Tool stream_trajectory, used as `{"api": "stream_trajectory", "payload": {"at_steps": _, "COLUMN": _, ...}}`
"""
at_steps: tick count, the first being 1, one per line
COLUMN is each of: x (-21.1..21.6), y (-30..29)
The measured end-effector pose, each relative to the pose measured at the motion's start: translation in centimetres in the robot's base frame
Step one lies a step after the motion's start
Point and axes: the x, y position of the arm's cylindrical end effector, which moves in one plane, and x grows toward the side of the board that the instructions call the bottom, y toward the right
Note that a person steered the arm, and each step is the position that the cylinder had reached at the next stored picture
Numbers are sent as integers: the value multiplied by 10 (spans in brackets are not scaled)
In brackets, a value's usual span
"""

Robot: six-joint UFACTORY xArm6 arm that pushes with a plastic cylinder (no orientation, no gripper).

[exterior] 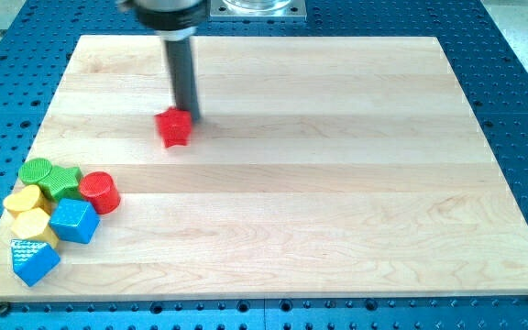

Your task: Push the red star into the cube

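rod [183,64] top cut off, yellow blocks [27,211] partly hidden

Pale wood-grain table [337,183] with light tan banding, on a blue perforated base [521,82]. Dark grey-black rod, my tip [191,117] same colour. Red star [175,127]. Cluster at 8 o'clock: green cylinder [36,170], green star [62,181], red cylinder [100,192], two yellow blocks [24,200] [33,224], blue cube [73,221], blue block with hatched top [35,260].
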Motion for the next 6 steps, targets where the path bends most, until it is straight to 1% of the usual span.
{"api": "stream_trajectory", "payload": {"at_steps": 1, "x": 57, "y": -47}}
{"api": "stream_trajectory", "payload": {"at_steps": 2, "x": 64, "y": -31}}
{"api": "stream_trajectory", "payload": {"at_steps": 3, "x": 53, "y": 5}}
{"api": "stream_trajectory", "payload": {"at_steps": 4, "x": 111, "y": -25}}
{"api": "stream_trajectory", "payload": {"at_steps": 5, "x": 144, "y": -17}}
{"api": "stream_trajectory", "payload": {"at_steps": 6, "x": 142, "y": 62}}
